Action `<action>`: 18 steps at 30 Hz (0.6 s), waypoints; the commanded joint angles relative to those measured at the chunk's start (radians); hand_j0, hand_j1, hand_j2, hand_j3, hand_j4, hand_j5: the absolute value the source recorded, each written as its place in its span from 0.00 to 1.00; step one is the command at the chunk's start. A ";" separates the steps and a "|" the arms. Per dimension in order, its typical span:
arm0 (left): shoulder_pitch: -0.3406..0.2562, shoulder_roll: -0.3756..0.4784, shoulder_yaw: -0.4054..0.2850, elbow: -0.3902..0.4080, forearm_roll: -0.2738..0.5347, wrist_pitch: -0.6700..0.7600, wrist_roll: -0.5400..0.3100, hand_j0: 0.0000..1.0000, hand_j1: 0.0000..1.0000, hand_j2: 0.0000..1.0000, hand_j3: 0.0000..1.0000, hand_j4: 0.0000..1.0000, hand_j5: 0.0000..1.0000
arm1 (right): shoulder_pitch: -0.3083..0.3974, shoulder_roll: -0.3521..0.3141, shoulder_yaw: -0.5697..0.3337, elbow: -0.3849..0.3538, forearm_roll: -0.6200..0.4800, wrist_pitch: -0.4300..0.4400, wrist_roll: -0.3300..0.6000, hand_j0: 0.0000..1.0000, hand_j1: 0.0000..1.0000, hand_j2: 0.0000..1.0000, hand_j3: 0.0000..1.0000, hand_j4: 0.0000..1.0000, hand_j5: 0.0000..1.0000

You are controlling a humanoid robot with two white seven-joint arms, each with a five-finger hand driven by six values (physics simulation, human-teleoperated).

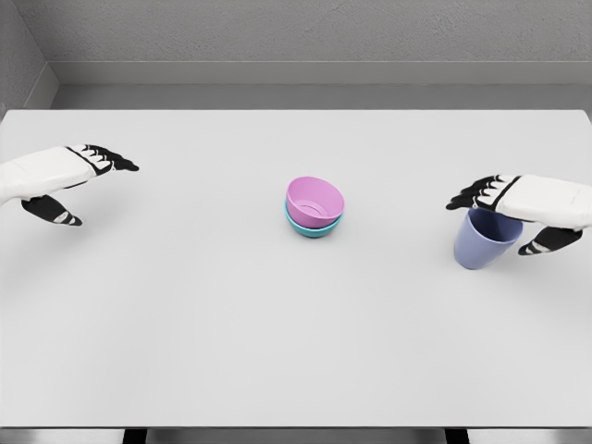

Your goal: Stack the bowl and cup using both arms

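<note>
Your pink bowl (314, 201) sits nested in the teal bowl (313, 225) at table (185, 324) centre. At 3 o'clock your right hand (504, 196) covers the blue cup (485, 240), grip unconfirmed. At 9 o'clock your left hand (65, 176) hovers, fingers extended, empty.

Bowls: two showing, pink bowl (314, 198) sitting nested in teal bowl (311, 228)
Cups: one showing, blue-violet cup (485, 241)
Hands: two showing, left hand (67, 176), right hand (518, 205)
Tables: one, white table (185, 314)

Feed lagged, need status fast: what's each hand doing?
Left hand: open, holding nothing.
Right hand: over the blue cup; grip cannot be told.
</note>
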 commanded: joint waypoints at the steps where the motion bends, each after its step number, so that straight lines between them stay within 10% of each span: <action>1: 0.000 0.000 0.001 -0.001 0.006 0.002 0.000 1.00 1.00 1.00 1.00 1.00 1.00 | 0.000 0.013 0.006 0.017 -0.006 0.003 0.000 1.00 1.00 1.00 1.00 1.00 1.00; 18: 0.005 0.005 0.001 -0.001 0.006 0.002 0.000 1.00 1.00 1.00 1.00 1.00 1.00 | -0.008 0.030 0.037 0.037 -0.005 0.003 0.000 1.00 1.00 1.00 1.00 1.00 1.00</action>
